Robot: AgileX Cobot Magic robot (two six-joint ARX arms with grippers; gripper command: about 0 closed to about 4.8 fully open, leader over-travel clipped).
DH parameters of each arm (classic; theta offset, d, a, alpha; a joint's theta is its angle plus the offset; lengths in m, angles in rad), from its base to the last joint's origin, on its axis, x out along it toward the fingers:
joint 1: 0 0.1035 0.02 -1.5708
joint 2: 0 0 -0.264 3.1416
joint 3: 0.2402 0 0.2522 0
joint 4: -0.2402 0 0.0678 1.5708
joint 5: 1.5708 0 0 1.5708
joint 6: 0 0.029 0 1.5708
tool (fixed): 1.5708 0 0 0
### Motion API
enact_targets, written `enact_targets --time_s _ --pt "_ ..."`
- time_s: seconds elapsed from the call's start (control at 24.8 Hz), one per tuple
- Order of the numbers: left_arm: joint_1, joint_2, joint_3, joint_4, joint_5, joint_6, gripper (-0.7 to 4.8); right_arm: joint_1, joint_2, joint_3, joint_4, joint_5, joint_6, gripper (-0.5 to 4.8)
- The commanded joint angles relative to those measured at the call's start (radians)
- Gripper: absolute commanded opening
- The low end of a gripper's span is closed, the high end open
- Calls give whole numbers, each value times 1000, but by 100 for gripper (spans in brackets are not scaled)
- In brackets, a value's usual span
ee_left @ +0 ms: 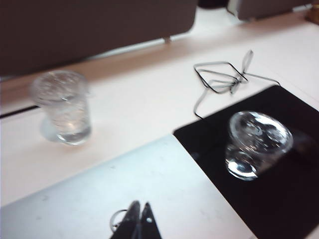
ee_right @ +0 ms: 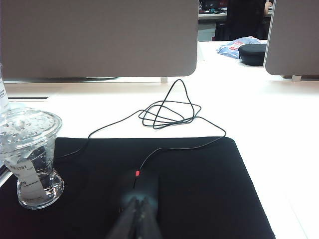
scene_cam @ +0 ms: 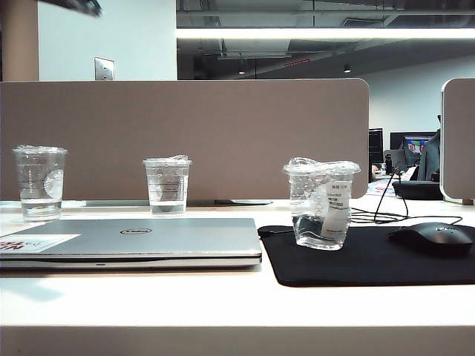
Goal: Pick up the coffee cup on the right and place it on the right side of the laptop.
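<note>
A white table (scene_cam: 223,297) in an open office holds 3 clear plastic cups, a closed silver Dell laptop (scene_cam: 141,239) and a black mouse pad (scene_cam: 371,259). The coffee cup (scene_cam: 320,204), with a white rectangular label, a crinkled film top and a little water, stands upright on the mouse pad near its laptop-side edge, just beside the laptop's right edge. A black wired mouse (scene_cam: 434,237) sits further right on the pad, its cable (ee_right: 167,112) looping behind. The left end effector (ee_left: 139,221) hovers above the laptop lid with its fingers pressed together, holding nothing; the coffee cup (ee_left: 256,144) lies off to one side of it. The right end effector (ee_right: 139,214) is closed and empty, level and well above the table top, with the coffee cup (ee_right: 32,157) well apart from it. To do the pickup well, the approaching end effector would likely need to open wide, come in level at mid-height, and squeeze gently, since the thin wall may buckle and spill water near the laptop. A ribbed cup (scene_cam: 167,185) and a cup with a round sticker (scene_cam: 39,182) stand behind the laptop. A beige partition (scene_cam: 185,137) backs the table; beyond it are ceiling lights and distant monitors.
</note>
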Motion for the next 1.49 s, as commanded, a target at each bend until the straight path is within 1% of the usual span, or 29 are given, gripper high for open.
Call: enact_targets --time_s 0.04,0.12,0.16,0.28,0.36,0.44,0.56,0.72,0.81,0.93,1.13,1.29,1.37,1.49 --pt "59 -48 -31 29 22 5 -6 0 -2 -6 19 2 0 -4" --pt "98 -89 -76 88 47 23 -6 0 -2 -6 19 2 0 -4" --pt "117 -114 -109 140 60 27 -6 0 -2 -6 19 2 0 -4" --pt "156 -182 -199 266 57 27 -6 0 -2 -6 19 2 0 -4" --pt "186 -245 -282 353 22 24 -5 -1 -2 -6 19 2 0 -4" --pt "196 -286 -330 390 -20 16 -6 0 -2 -6 19 2 0 -4" --pt "203 -367 -417 435 -113 -13 -5 0 -2 -6 19 2 0 -4" --pt "231 -463 -529 496 -125 -44 -5 0 -2 -6 19 2 0 -4" --pt "276 -559 -622 502 -124 -68 -6 0 -2 -6 19 2 0 -4" --pt "307 -664 -703 500 -139 -68 -5 0 -2 -6 19 2 0 -4" --pt "310 -781 -787 499 -190 -68 -5 0 -2 -6 19 2 0 -4" --pt "311 -823 -833 499 -198 -69 -5 0 -2 -6 19 2 0 -4" --pt "311 -834 -858 491 -196 -93 -6 0 -2 -6 19 2 0 -4" --pt "311 -857 -890 488 -196 -95 -6 0 -2 -6 19 2 0 -4"
